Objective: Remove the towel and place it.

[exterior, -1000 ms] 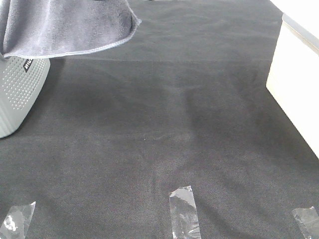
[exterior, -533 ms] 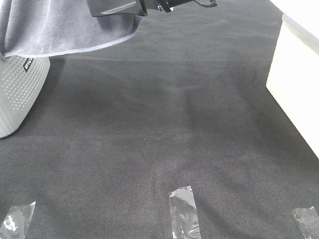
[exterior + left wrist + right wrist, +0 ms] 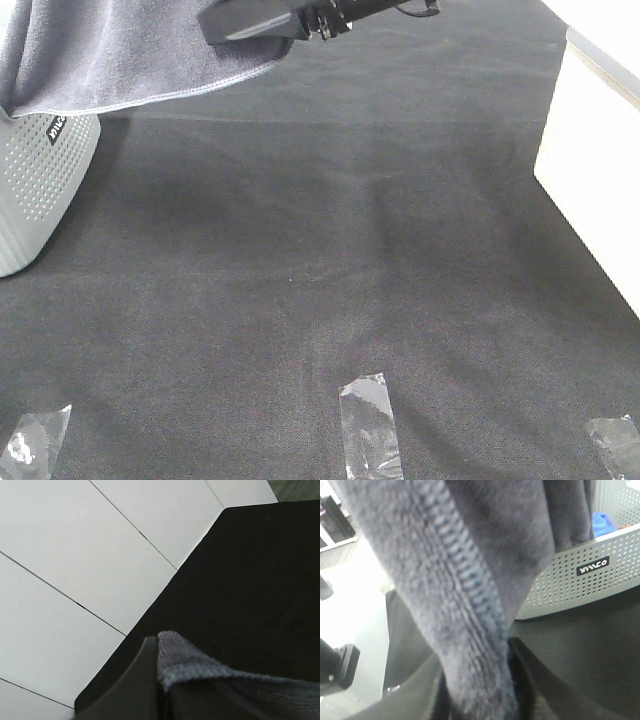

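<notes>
Right hand (image 3: 215, 27): fingers astride towel (image 3: 110, 50) hem, clamp unconfirmed | left hand (image 3: 157, 677): closed on towel corner | towel: hanging in front of perforated basket (image 3: 40, 190) | step: grasping | next, likely: lift clear, spread on worktop (image 3: 330, 260)

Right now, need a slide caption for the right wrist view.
Towel hem hanging inside the right gripper, perforated grey basket on the black mat behind.

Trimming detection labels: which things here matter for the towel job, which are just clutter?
Job: towel; right end effector at its hem.
Clutter: perforated basket; tape strips; white box; black mat.
</notes>
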{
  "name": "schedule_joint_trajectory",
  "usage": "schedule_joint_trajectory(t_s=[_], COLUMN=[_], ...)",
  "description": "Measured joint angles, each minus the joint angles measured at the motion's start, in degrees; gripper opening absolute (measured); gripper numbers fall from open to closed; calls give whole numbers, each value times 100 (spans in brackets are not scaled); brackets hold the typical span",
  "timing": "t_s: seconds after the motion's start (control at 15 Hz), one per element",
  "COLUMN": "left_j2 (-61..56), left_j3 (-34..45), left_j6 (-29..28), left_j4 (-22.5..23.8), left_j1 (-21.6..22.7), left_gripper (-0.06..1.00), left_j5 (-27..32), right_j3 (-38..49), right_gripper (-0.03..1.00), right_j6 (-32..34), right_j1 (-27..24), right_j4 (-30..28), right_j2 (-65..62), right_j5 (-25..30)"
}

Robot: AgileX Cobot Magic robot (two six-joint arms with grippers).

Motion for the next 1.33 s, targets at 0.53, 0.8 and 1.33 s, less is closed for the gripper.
schedule_joint_trajectory(t_s=[0.53,0.8,1.33], left_j2=[0,0,350], left_j3=[0,0,0], left_j6=[0,0,-40], left_j4=[0,0,40], left_j1=[0,0,0], left_gripper=[0,0,0], left_j5=[332,424,-195], right_j3=[-195,-223,-2412], right_gripper=[2,2,2], right_j6=[0,877,5317], right_j1=[0,0,0], right_j4=[-143,-464,-4446], right_j2=[-11,-86,-286], right_j5=[246,166,596])
